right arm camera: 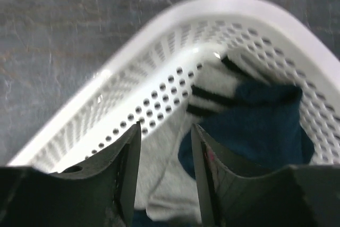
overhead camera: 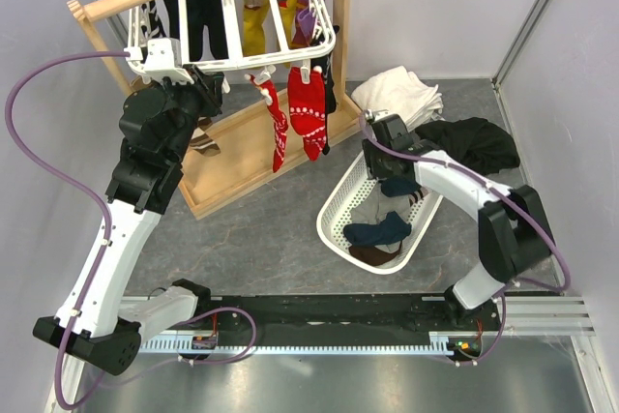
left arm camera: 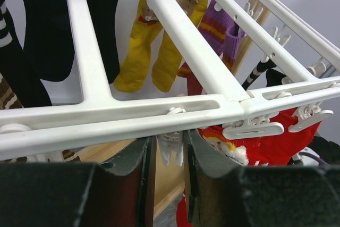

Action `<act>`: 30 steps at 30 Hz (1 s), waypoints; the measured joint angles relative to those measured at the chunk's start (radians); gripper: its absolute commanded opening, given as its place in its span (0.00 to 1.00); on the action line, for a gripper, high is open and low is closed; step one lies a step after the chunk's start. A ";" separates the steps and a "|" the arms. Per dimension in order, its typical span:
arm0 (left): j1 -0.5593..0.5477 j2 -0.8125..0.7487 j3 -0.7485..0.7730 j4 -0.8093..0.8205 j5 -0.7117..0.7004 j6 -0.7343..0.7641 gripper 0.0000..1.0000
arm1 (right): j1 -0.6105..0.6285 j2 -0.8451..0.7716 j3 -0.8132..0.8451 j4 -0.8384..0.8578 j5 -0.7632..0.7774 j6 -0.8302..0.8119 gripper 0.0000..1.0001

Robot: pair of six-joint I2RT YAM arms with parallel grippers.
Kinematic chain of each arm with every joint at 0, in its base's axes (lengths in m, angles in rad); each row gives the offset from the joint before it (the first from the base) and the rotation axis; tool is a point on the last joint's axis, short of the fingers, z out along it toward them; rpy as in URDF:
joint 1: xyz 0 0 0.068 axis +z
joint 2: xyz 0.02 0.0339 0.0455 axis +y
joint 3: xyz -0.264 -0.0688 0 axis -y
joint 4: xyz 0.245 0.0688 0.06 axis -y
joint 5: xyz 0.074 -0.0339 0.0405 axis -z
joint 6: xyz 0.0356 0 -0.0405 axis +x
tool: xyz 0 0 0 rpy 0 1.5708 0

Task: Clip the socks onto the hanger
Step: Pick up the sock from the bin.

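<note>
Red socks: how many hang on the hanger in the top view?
2. One red sock hangs under the hanger's near edge; the other hangs just right of it. None looks hidden.

The hanger (left arm camera: 159, 115) is running off the left wrist view's edges; the basket (right arm camera: 159, 94) is blurring in the right wrist view.

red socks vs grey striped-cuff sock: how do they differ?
The red socks hang clipped to the hanger; the grey sock lies in the basket. The red socks carry a white pattern; the grey sock has dark cuff stripes. The red socks hang uncovered; a dark blue sock overlaps the grey sock. Both are patterned socks.
</note>
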 measured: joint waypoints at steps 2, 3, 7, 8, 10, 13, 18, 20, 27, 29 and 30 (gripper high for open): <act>0.000 0.000 0.000 0.000 0.000 0.002 0.02 | -0.004 0.053 0.031 0.022 -0.003 0.003 0.47; 0.000 0.000 0.000 0.000 0.000 0.002 0.02 | -0.007 0.074 0.036 0.029 -0.003 0.006 0.46; 0.000 0.000 0.000 0.001 0.000 0.002 0.02 | -0.040 0.148 0.034 0.043 0.001 0.030 0.43; 0.000 0.000 0.000 0.001 0.000 0.002 0.02 | -0.054 0.156 0.032 0.047 0.002 0.037 0.43; 0.000 0.000 0.000 0.001 0.001 0.002 0.02 | -0.083 0.159 0.026 0.050 0.002 0.051 0.43; 0.000 0.000 0.000 0.002 0.001 0.002 0.02 | -0.120 0.159 0.020 0.063 0.002 0.065 0.43; 0.000 0.000 0.000 0.001 0.002 0.002 0.02 | -0.163 0.156 -0.015 0.073 0.004 0.081 0.43; 0.000 0.000 0.000 0.001 0.002 0.002 0.02 | -0.166 0.157 -0.021 0.071 0.003 0.082 0.43; 0.000 0.000 -0.002 0.002 0.003 0.002 0.02 | -0.164 0.156 -0.021 0.070 -0.002 0.081 0.43; 0.000 0.000 -0.003 0.002 0.003 0.002 0.02 | -0.159 0.156 -0.017 0.063 -0.002 0.078 0.42; 0.000 0.000 -0.004 0.001 0.003 0.002 0.02 | -0.155 0.156 -0.012 0.057 0.000 0.073 0.43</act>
